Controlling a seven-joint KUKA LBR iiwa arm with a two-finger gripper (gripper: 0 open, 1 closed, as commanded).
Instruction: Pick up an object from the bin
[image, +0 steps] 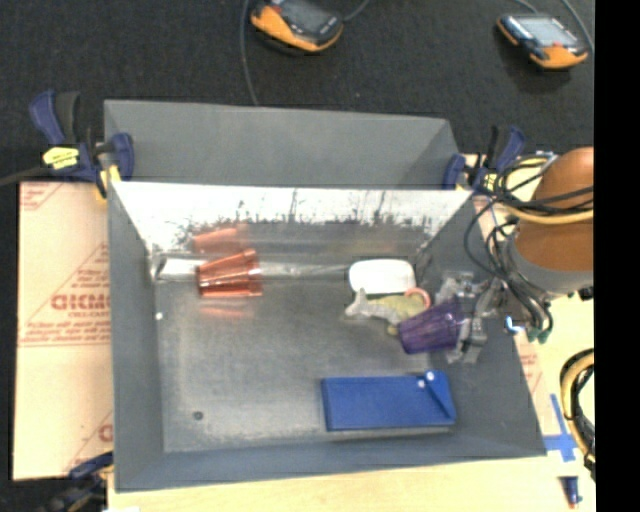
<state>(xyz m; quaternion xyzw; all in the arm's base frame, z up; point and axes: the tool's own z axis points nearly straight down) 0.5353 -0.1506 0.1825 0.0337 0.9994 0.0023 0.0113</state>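
My gripper (463, 322) is low at the bin's right wall. Its grey fingers (468, 347) stand above and below the right end of a small purple cup-like thing (425, 330) and are shut on it. The purple thing points left, over the edge of a pale yellowish piece with a pink rim (397, 301). Just behind that lies the white head of a spatula. A flat blue box (385, 403) lies near the front wall, below the gripper and to its left.
A shiny copper-red cup (228, 275) lies on its side at the back left, mirrored in the bin's rear wall. The arm with its orange cover and cables hangs over the bin's right rim. Bare floor stretches across the left and middle.
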